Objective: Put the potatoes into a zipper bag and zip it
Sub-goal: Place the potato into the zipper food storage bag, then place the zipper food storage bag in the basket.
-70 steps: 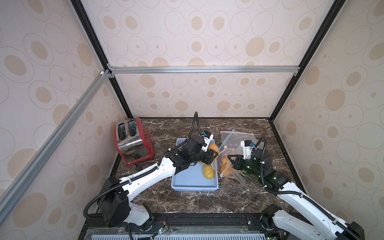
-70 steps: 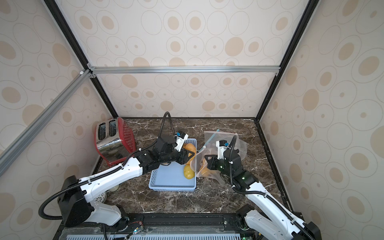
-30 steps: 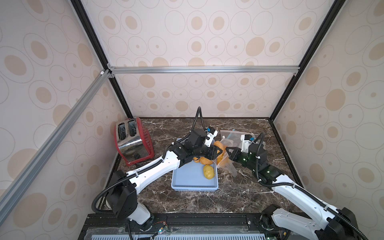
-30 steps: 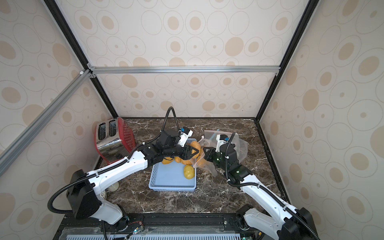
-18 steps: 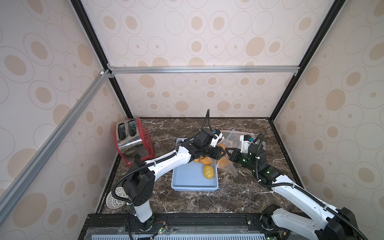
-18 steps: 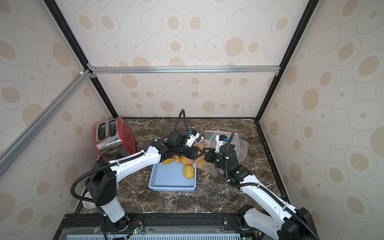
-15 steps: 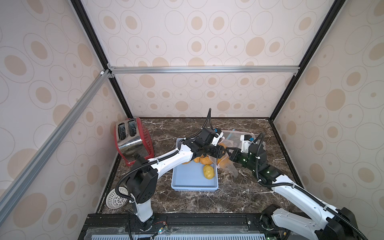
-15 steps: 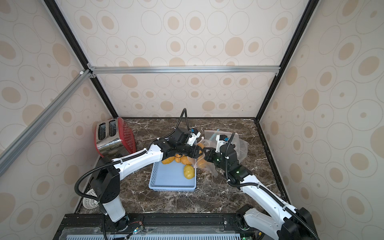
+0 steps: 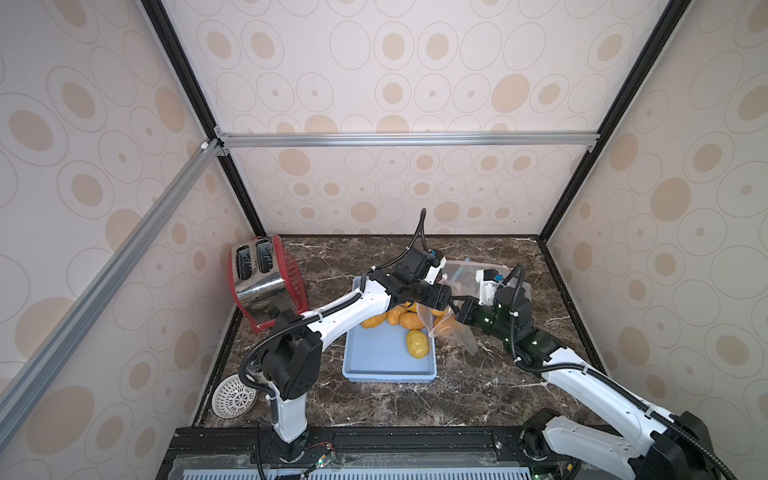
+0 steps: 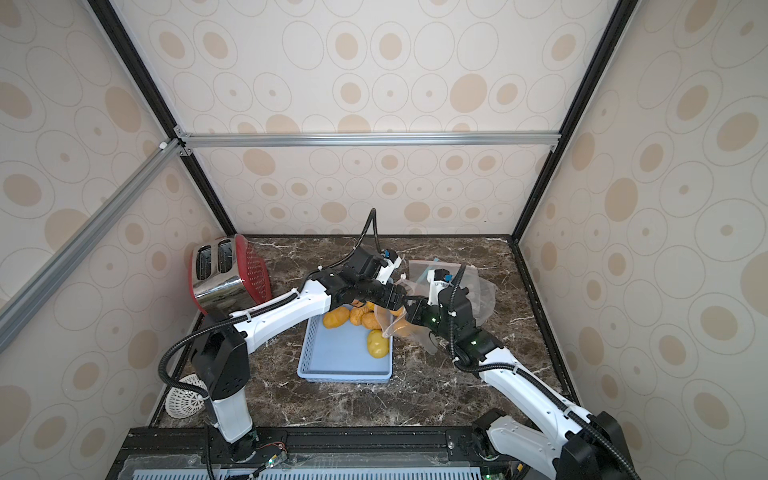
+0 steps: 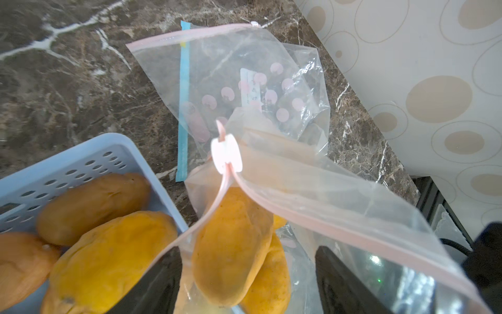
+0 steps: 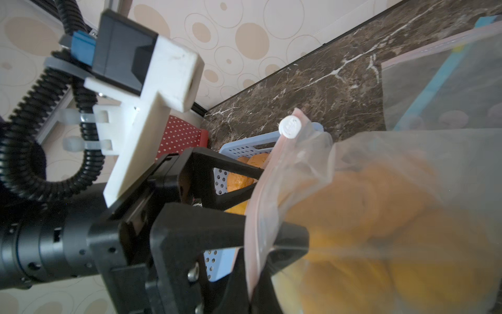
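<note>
Potatoes (image 9: 399,320) still wait in the blue tray (image 9: 386,371), with one yellow potato (image 9: 417,343) lying apart toward the front. Just beyond, the left gripper (image 9: 445,296), which a moment ago carried a potato over the tray, now stands spread wide inside the mouth of the zipper bag (image 11: 339,195). Its load is released among those already bagged. The right gripper (image 9: 459,314) is clenched on the bag's rim, holding it up. One more is in; several remain. Farther back, spare bags (image 11: 231,81) lie on the table (image 9: 415,399); the writing on their white label (image 11: 251,87) is too blurred to read.
</note>
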